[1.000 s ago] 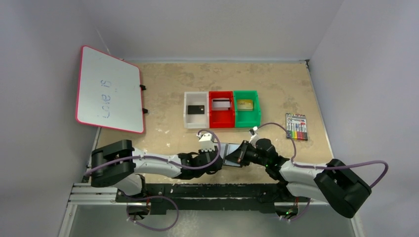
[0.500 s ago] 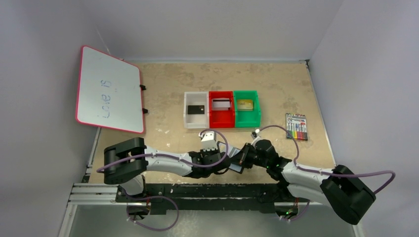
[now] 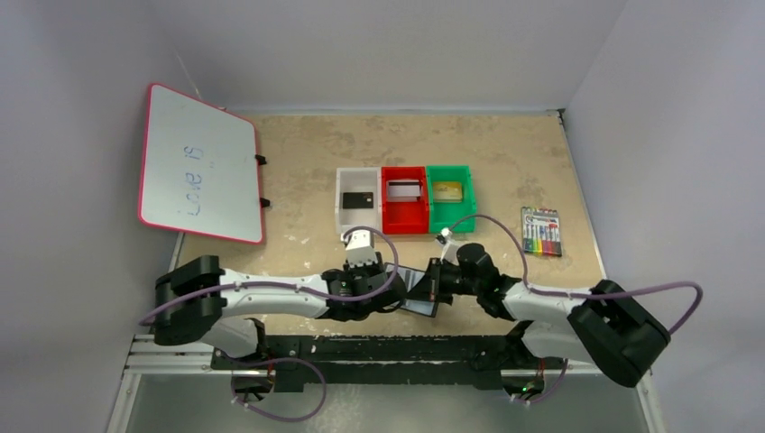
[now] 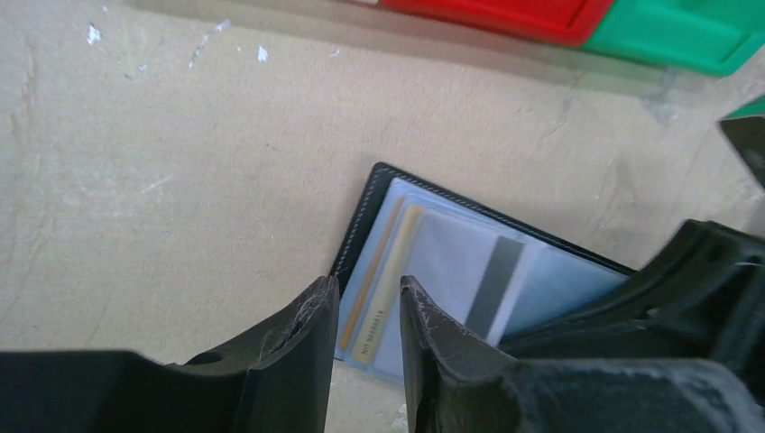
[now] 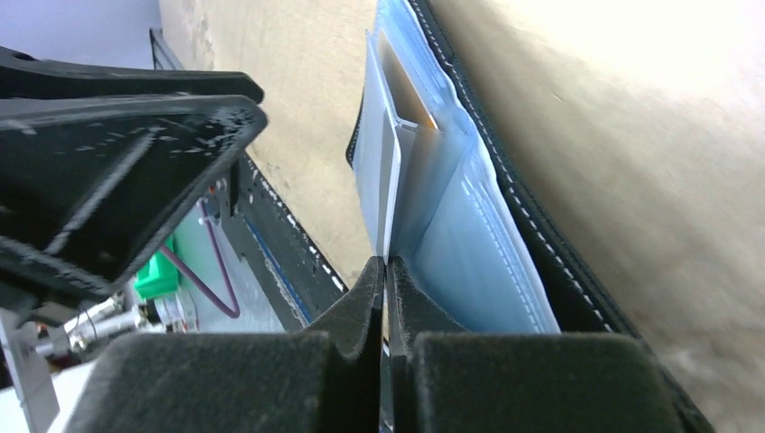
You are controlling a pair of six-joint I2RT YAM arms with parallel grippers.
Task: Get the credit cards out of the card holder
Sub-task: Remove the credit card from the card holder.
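Observation:
The card holder [image 3: 415,292] lies open near the table's front, black outside with grey-blue inner sleeves [image 4: 451,271]. Through the sleeves I see a tan strip and a dark stripe. My right gripper [image 3: 433,283] is shut on a thin inner leaf of the holder [image 5: 424,180], fingertips meeting at its edge [image 5: 386,269]. My left gripper [image 3: 391,289] is open, its fingers [image 4: 365,302] straddling the holder's near left corner with a narrow gap. A black card [image 3: 358,199] lies in the white bin, a silver striped card [image 3: 404,189] in the red bin, a gold card [image 3: 447,190] in the green bin.
The white bin [image 3: 345,219], red bin [image 3: 403,224] and green bin [image 3: 450,224] stand in a row behind the grippers. A whiteboard [image 3: 198,162] leans at the far left. A marker pack [image 3: 540,231] lies at the right. Red [image 4: 505,13] and green [image 4: 686,36] bin edges show in the left wrist view.
The left gripper has shifted a little left. The left wrist has drawn back toward the white bin. The right gripper stays shut on the holder.

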